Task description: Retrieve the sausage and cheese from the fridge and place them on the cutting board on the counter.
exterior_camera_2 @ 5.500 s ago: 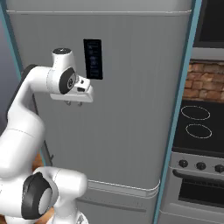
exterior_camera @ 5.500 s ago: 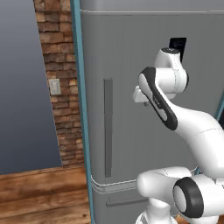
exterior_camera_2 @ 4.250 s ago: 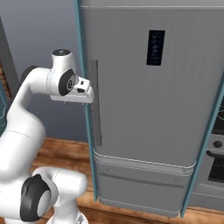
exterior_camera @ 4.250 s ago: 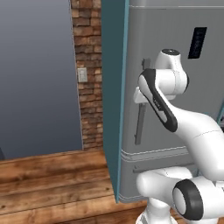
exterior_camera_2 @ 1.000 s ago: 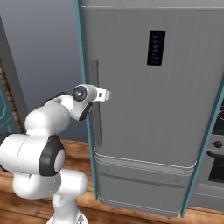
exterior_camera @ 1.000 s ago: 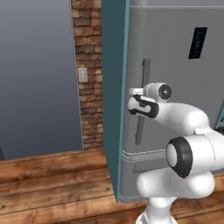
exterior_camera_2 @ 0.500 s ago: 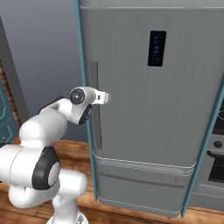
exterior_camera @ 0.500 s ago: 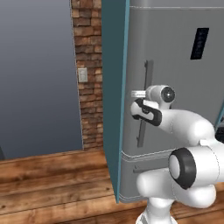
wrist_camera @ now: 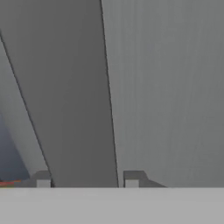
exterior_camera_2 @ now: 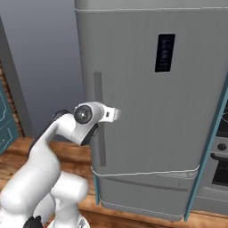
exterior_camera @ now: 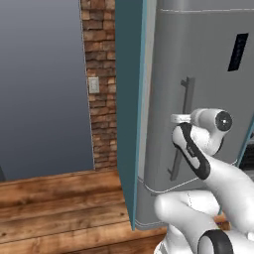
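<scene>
Now, reading from the left: a brick wall (exterior_camera: 101, 84), then the fridge (exterior_camera: 198, 74), slightly open, with its long handle (exterior_camera: 181, 126) running down the door's left edge. The tool (wrist_camera: 87, 177) is at that handle: in the hand view the dark bar passes up between the two fingertips (wrist_camera: 43, 178), one on each side. The jaws look drawn in on the handle, clamped or very nearly so. In the right base view the wrist meets the handle (exterior_camera_2: 99, 122) about midway down its length.

Sausage and cheese are presumably inside, hidden by the door. To do this step well, keep the bar centred between the tips, hold firm, and pull along the door's arc instead of straight back, so the grip does not slide off.
</scene>
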Robot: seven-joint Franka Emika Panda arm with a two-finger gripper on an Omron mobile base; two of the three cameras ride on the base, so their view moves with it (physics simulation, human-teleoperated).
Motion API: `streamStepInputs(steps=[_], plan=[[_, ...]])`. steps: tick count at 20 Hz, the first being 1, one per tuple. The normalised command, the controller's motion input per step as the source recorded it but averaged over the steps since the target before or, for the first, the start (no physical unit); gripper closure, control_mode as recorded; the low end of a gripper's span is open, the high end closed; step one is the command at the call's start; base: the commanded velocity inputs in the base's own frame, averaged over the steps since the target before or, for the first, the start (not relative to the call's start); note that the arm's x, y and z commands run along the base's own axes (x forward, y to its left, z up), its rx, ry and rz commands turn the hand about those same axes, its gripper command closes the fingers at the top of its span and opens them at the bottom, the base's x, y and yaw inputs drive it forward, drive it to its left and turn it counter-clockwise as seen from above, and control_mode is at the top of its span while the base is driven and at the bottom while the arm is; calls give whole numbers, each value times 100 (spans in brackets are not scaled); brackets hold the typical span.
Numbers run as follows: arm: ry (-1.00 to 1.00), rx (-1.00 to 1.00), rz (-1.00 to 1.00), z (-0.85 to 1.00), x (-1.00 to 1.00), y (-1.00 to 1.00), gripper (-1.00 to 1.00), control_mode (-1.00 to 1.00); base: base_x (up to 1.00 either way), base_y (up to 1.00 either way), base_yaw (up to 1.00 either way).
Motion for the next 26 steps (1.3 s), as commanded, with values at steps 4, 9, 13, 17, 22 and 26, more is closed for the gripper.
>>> streamStepInputs(steps=[4, 9, 13, 17, 22, 26], plan=[[23, 7, 0, 0, -96, -89, 100, -100, 0, 0, 0], [16, 6, 0, -7, -88, -84, 100, -100, 0, 0, 0], [1, 5, 0, -17, -80, -74, 100, -100, 0, 0, 0], [-4, 3, 2, -21, -36, -66, -100, -100, 0, 0, 0], [-13, 0, 5, 22, -85, -13, -100, -100, 0, 0, 0], [1, -6, 0, 51, -80, 44, -100, -100, 0, 0, 0]])
